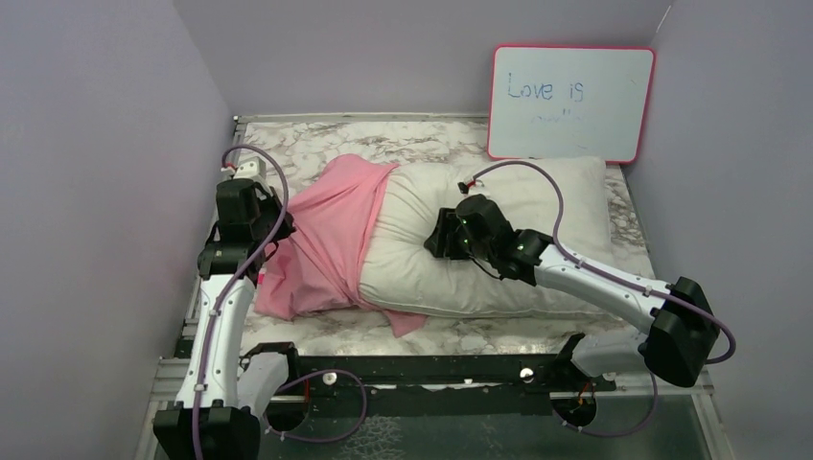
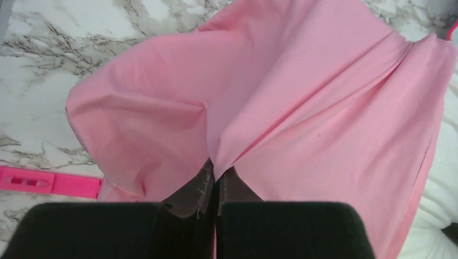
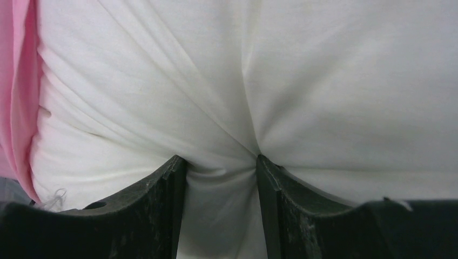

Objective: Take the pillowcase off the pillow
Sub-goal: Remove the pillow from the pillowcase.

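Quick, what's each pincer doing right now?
Left pincer: closed, pinching a fold of the pink pillowcase.
Right pincer: partly closed, gripping a bunch of the white pillow.

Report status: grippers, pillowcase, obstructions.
Left gripper shut on pillowcase. Right gripper pinching pillow. Pillowcase covers pillow's left end only. Nothing in the way.

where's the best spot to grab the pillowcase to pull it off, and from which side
Grip the slack fabric at the left end of the pillowcase, coming from the left. The cover sits only over the left end of the pillow, with the rest bare to the right, and its fabric lies in loose folds that pinch easily; pulling leftward should slide it off.
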Controlling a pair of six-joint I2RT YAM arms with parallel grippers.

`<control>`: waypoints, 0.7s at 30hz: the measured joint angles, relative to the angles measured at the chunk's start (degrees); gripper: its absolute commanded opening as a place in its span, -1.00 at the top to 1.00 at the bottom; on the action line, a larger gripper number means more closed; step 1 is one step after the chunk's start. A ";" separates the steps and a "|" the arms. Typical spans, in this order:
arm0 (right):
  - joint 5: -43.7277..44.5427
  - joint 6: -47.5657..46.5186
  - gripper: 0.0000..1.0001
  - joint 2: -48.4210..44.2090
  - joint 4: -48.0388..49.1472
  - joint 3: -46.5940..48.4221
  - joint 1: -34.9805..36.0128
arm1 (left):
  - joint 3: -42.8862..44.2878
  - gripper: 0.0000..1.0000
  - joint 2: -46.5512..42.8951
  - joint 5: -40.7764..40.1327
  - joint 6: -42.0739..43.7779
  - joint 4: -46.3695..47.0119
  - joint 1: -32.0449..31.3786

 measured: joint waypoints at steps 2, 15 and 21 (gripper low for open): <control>0.00 -0.07 -0.09 0.00 -0.02 0.13 0.00 | 0.57 -0.27 1.64 0.76 1.46 -0.98 0.42; 0.50 -2.58 -0.12 1.38 -2.97 3.08 -0.28 | -5.22 -0.91 -4.98 11.15 -4.85 -1.25 2.32; 0.39 -3.80 -0.13 2.34 -3.54 4.74 -1.29 | -17.75 -0.97 -11.04 22.82 -13.86 2.91 2.34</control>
